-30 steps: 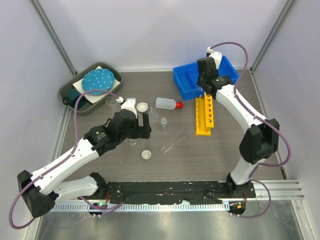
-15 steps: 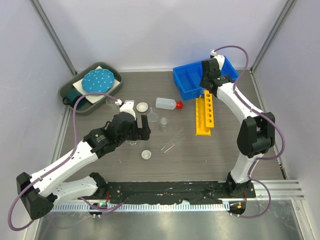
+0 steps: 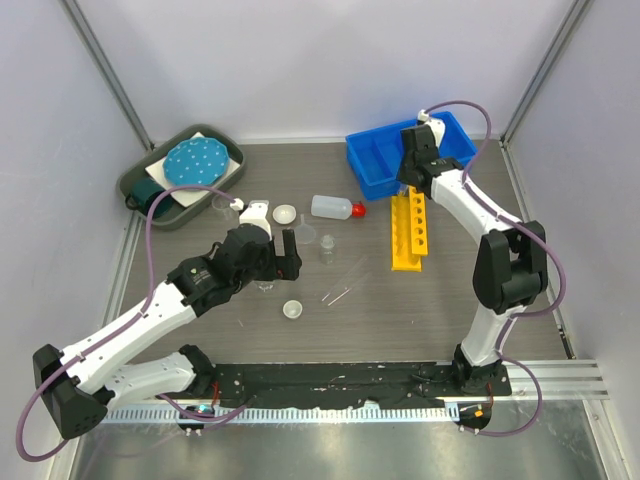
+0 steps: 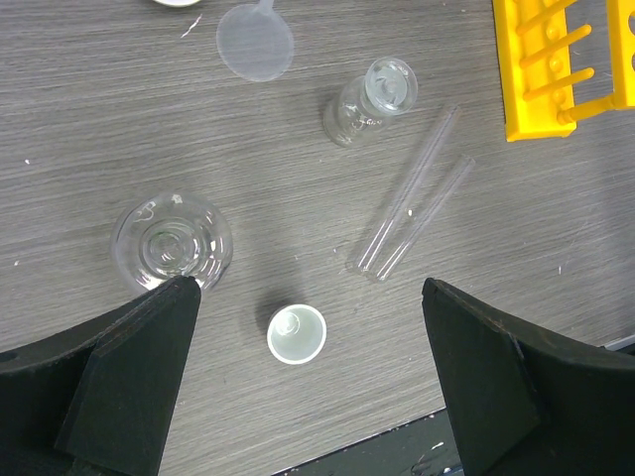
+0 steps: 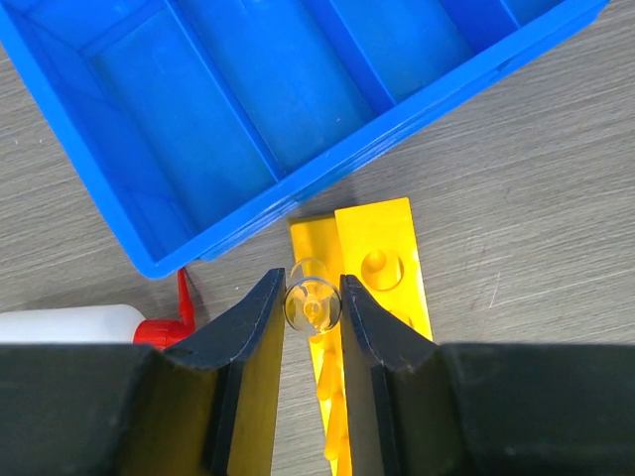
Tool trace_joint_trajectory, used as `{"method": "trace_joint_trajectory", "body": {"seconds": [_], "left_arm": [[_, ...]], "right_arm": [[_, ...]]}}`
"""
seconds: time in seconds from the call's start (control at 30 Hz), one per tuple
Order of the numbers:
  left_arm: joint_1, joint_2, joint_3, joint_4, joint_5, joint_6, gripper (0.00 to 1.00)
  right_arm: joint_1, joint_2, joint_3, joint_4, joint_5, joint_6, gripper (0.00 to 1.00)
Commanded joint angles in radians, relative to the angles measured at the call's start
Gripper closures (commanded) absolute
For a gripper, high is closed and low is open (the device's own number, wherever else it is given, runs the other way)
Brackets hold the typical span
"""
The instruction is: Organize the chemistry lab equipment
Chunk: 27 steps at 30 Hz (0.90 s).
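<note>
Tube [image 5: 313,305] — clamped over yellow rack [image 5: 382,268]

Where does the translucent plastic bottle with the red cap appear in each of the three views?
Top external: the translucent red-capped bottle lies on its side near the table's centre, cap toward the yellow holed rack.
Left wrist: not in it.
Right wrist: at the lower left edge, cap toward the rack.
Shared landmark: the yellow holed rack, upper right corner in left wrist, bottom centre in right wrist.
</note>
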Motion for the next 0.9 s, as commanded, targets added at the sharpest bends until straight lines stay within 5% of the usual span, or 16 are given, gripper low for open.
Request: {"method": "trace_joint_trajectory", "body": {"seconds": [0.0,0.37,0.57,0.67,0.7,0.87], "left_arm": [[0.001,-0.005,0.002,0.032,-0.005,0.006,0.00],[0.001,-0.002,0.004,0.030,-0.005,0.003,0.00],[0.003,-0.001,-0.006,0.027,-0.009,0.001,0.00],[0.001,-0.001,-0.009,0.025,-0.016,0.000,0.00],[0.001,-0.002,-0.010,0.025,-0.017,0.000,0.00],[-0.014,0.031,0.010,0.004,-0.039,0.009,0.00]], "right_arm": [[0.006,0.019,-0.010,0.056,-0.017,0.016,0.99],[0.012,0.071,-0.077,0.108,-0.014,0.011,0.97],[0.018,0.084,-0.093,0.121,-0.002,0.002,0.77],[0.025,0.078,-0.091,0.123,0.006,-0.005,0.63],[0.027,0.075,-0.090,0.121,0.010,-0.005,0.51],[0.052,0.027,-0.070,0.091,0.044,-0.025,0.33]]}}
